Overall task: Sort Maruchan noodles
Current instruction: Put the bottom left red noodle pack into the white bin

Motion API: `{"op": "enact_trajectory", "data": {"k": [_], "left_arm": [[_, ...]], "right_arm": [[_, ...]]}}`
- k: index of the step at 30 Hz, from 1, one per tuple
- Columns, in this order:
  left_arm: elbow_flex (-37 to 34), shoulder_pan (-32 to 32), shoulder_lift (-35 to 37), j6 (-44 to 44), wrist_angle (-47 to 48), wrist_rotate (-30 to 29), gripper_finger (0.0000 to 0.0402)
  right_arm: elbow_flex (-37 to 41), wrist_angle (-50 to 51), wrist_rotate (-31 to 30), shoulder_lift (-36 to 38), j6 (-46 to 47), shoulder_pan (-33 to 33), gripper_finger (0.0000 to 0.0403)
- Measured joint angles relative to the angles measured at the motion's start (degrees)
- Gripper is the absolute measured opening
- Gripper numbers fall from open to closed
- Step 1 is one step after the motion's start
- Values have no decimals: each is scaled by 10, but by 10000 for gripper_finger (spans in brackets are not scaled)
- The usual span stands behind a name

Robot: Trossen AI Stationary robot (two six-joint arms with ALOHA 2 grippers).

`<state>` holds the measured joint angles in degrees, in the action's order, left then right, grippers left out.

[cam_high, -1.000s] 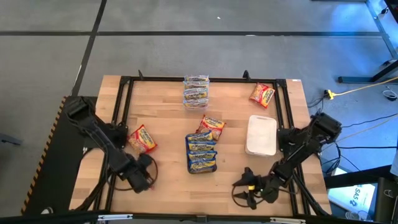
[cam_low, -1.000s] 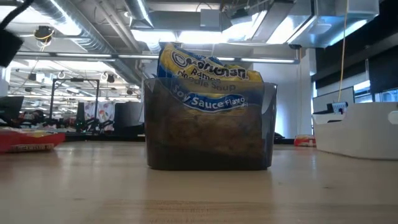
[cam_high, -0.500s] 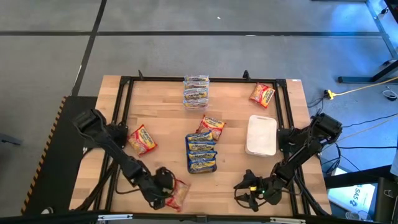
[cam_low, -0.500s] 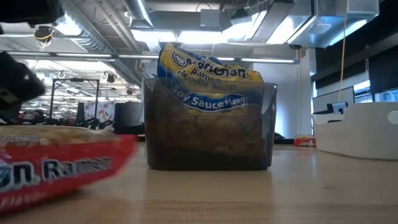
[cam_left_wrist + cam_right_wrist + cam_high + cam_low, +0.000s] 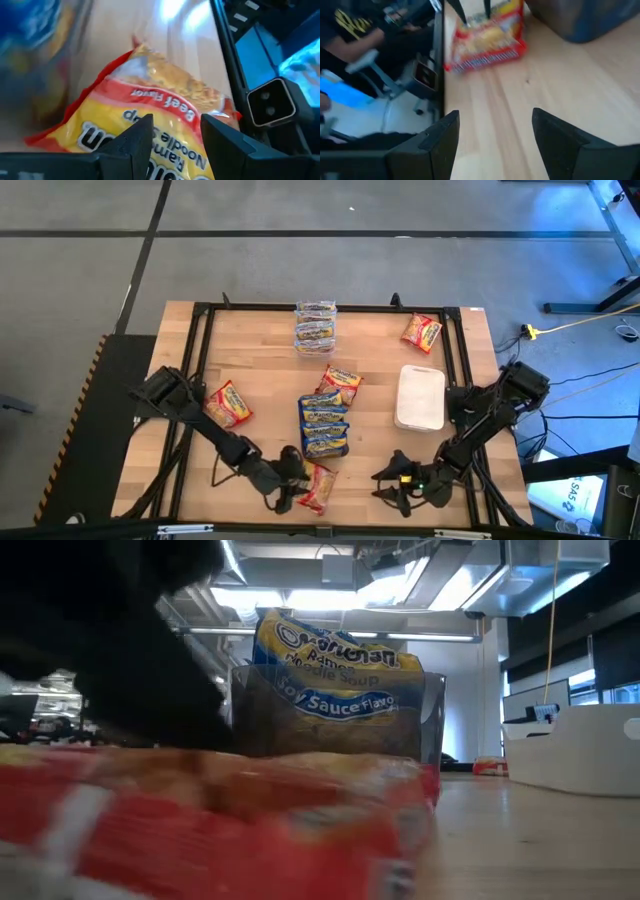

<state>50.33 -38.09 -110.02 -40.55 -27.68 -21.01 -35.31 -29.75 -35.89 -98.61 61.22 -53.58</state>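
At about seven o'clock on the bench (image 5: 260,370), the left end effector (image 5: 297,488) grips a red-banded noodle packet (image 5: 318,486) by its edge. It looks light, crinkly and slippery, its noodle block brittle, so pinch the sealed rim gently. At five o'clock the right end effector (image 5: 393,488) waits, fingers spread and empty.

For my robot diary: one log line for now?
left claw: holds red packet | near front edge | right claw: open, empty, waiting
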Motion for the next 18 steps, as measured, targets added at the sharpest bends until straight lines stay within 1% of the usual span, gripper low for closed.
{"op": "enact_trajectory", "data": {"k": [3,6,8,10,14,16,18], "left_arm": [[38,-7,19,23,52,31,160],[80,-30,47,-10,132,40,160],[95,-49,50,-46,185,29,160],[98,-70,48,-87,210,12,160],[95,-103,30,-154,231,-26,160],[93,-109,10,-164,234,-35,160],[94,-113,-4,-168,229,-41,160]], "right_arm": [[0,-28,1,0,0,13,225],[-7,-49,1,0,0,30,225],[-19,-47,-4,0,-2,42,225],[-37,-48,-21,-10,-4,57,225],[-83,-44,-5,-49,-23,92,225],[-109,-23,-3,-71,-25,105,225],[-139,11,-5,-95,-8,121,225]]}}
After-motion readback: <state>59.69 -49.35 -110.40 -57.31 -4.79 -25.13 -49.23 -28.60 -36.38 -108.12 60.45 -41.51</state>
